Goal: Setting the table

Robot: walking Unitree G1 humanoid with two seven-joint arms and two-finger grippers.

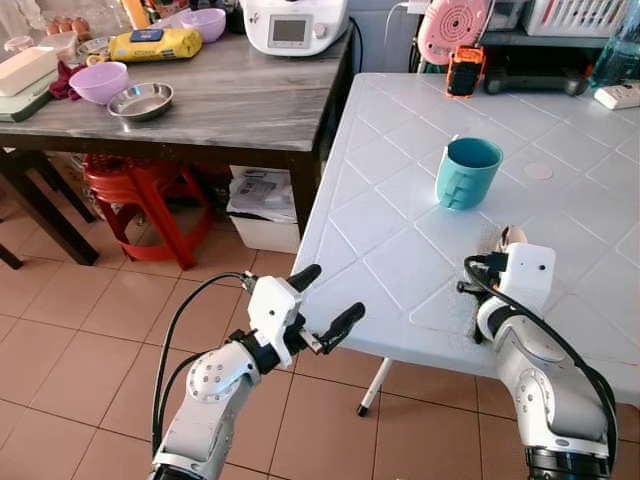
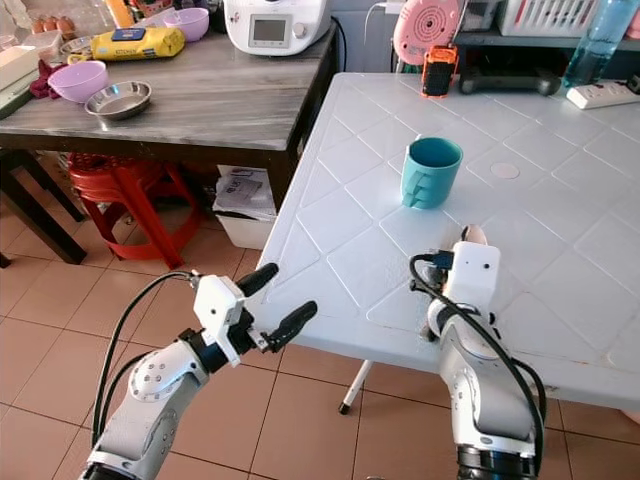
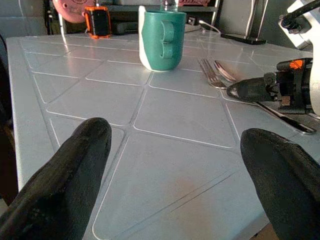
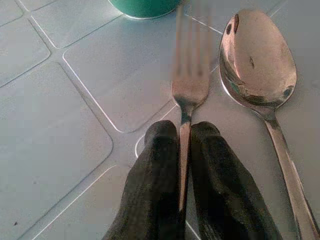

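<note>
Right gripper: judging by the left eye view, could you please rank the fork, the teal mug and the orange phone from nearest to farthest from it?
1. Fork, clamped in the right gripper.
2. Teal mug, mid-table ahead.
3. Orange phone, at the far edge.

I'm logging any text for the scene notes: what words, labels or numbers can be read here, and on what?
None can be read.
Yellow packet on the grey table: dark label, too blurred.
White appliance: screen too small.
Papers under the table: print too small.
Teal mug, fork, spoon: no markings.
</note>
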